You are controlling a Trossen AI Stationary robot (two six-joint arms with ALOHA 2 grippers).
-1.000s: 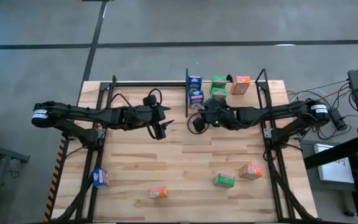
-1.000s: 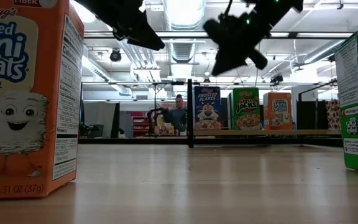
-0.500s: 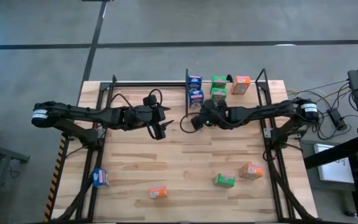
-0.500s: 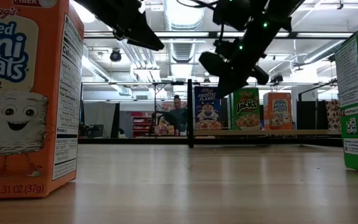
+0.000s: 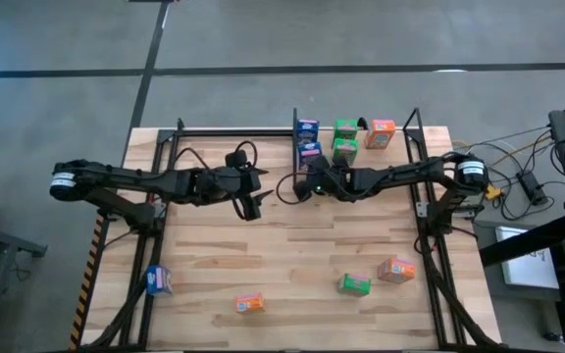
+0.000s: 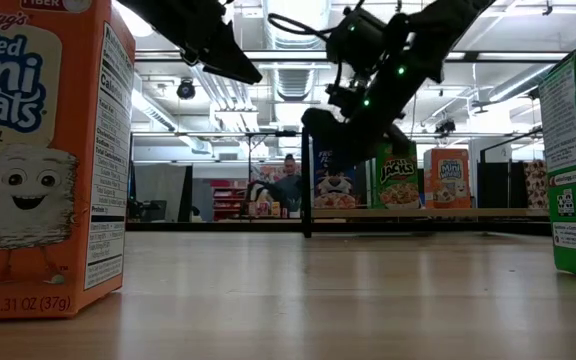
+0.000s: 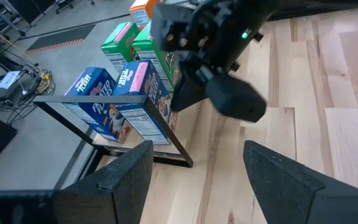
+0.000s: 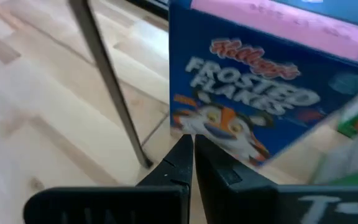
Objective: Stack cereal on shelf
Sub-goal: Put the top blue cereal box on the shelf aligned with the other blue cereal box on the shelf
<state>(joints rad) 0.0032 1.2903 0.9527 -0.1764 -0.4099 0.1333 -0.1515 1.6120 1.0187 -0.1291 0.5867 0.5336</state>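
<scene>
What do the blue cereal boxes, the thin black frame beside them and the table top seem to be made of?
Blue cereal boxes: likely thin cardboard with a printed, slightly glossy front; flat panels and sharp folded edges.
Black frame: apparently metal, matte black; thin straight bars.
Table top: wood, light and smooth; planks and grain show.

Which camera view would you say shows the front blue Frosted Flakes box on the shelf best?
The right wrist view: the blue Frosted Flakes box is large in it, print readable. The left wrist view shows it smaller, from above; the high view only its top; in the low view the right gripper partly hides it.
</scene>
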